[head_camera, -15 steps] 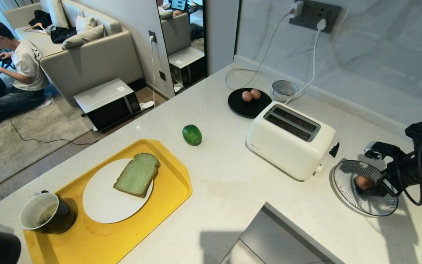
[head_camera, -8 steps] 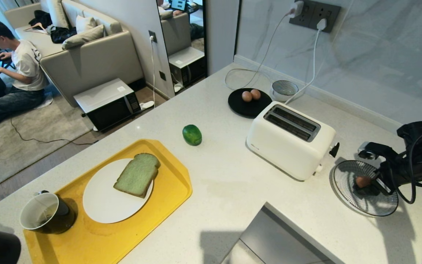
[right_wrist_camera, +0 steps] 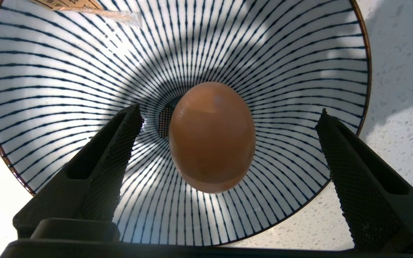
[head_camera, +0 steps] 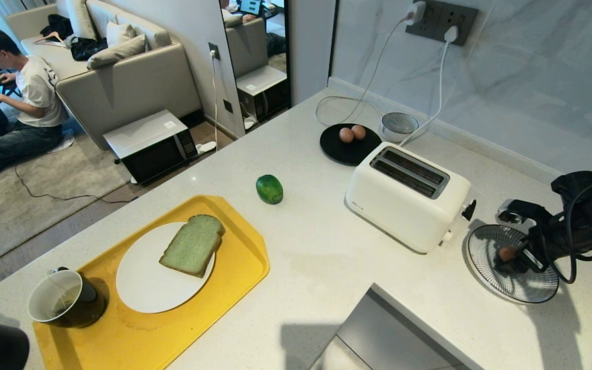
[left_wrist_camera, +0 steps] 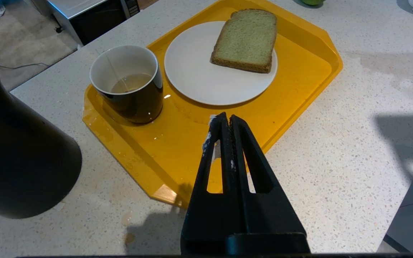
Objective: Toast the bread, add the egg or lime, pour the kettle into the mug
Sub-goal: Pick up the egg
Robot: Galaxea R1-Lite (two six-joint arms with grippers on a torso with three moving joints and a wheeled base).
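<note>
Fingers (right_wrist_camera: 120, 143) of the right gripper (right_wrist_camera: 228, 143): spread wide, one either side of the egg (right_wrist_camera: 212, 138), neither touching it. Egg: lying at the bottom of the striped bowl (right_wrist_camera: 48, 71) near the worktop's right edge, beside the toaster (head_camera: 409, 198); likely light, brittle, smooth and slippery, best taken gently across its middle. Left gripper (left_wrist_camera: 227, 123): fingers pressed together, empty, over the yellow tray (left_wrist_camera: 299, 79). Mug (left_wrist_camera: 127, 84) on the tray: pale liquid and a tea-bag string. White plate (left_wrist_camera: 199, 82): the bread (left_wrist_camera: 246, 39). Black plate (head_camera: 339, 149) toward the worktop's back edge: two eggs.

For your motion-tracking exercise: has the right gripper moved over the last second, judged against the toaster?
Yes. The right gripper has shifted left toward the toaster over the striped bowl.
</note>
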